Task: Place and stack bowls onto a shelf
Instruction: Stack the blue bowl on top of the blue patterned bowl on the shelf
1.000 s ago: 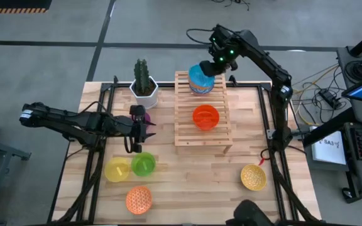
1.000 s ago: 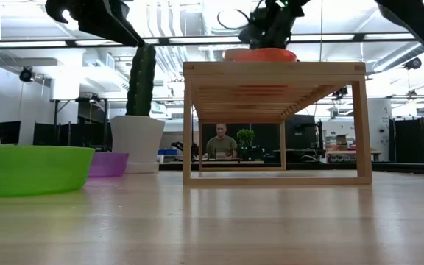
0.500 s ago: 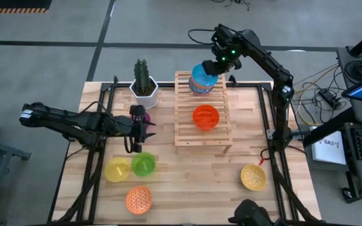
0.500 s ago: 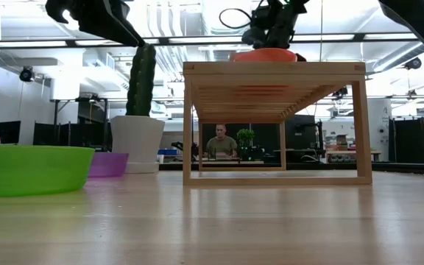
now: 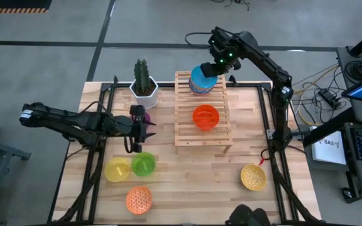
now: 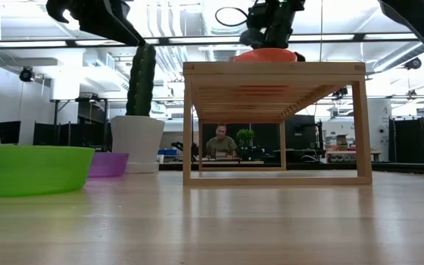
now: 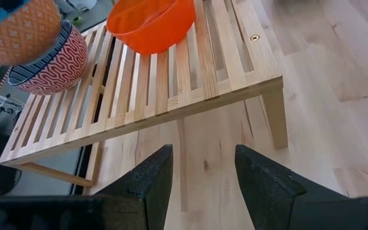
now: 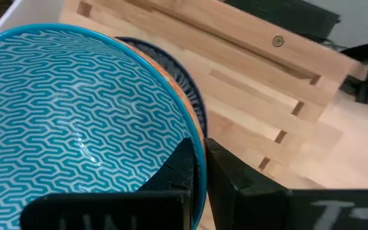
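My right gripper [image 5: 217, 63] is shut on a bowl, teal-patterned inside and orange-patterned outside [image 5: 201, 78], over the far end of the wooden shelf [image 5: 203, 135]. Under it on the shelf sits a second bowl, red-patterned outside [image 7: 51, 64], its dark blue rim [image 8: 193, 96] showing beside the held one. A red-orange bowl [image 5: 205, 117] rests on the shelf's middle. My left gripper [image 7: 203, 153] hovers open above the table left of the shelf, between the purple bowl [image 5: 141, 115] and the green bowl [image 5: 143, 164]. My right gripper holds the teal-patterned bowl by its rim [image 8: 199, 131], one finger [image 8: 177, 163] inside the bowl and one [image 8: 235, 176] outside. The fingers come from above and from the far right. Whether the bowl rests in the bowl beneath or hangs just over it, I cannot tell.
On the table's near left lie a yellow bowl [image 5: 116, 169] and an orange lattice bowl [image 5: 138, 199]; a yellow lattice bowl [image 5: 253, 177] lies near right. A white cactus pot [image 5: 144, 88] stands at the far edge, left of the shelf. A person [image 6: 221, 143] sits beyond the table.
My right gripper has shifted only slightly over the shelf's far end, keeping its hold on the patterned bowl. The other bowls have not moved.
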